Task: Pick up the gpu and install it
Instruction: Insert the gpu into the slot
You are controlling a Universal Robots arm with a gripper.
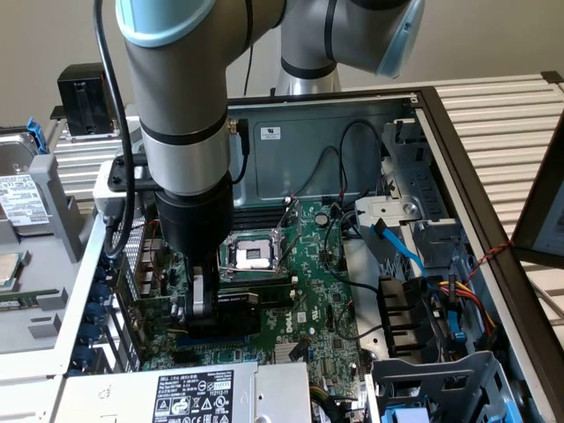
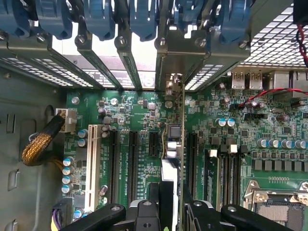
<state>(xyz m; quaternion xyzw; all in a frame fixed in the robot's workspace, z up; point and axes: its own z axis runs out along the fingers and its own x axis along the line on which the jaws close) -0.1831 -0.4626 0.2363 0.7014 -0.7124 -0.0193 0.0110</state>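
Down in the wrist view, the gripper (image 2: 172,204) is clamped on the gpu (image 2: 174,144), which stands on edge above the expansion slots (image 2: 132,159) of the motherboard (image 2: 226,139). Beyond it, the blue slot latches (image 2: 101,19) line the case's rear wall.

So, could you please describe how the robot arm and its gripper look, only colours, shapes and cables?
The arm is made of thick silver-grey tubes with pale blue caps at the joints. Below a black ring, its wrist section is a black cylinder. A black cable runs down its side. The gripper is black, with jointed metal links fastened by round silver screws; in the exterior view it carries a silver-grey part.
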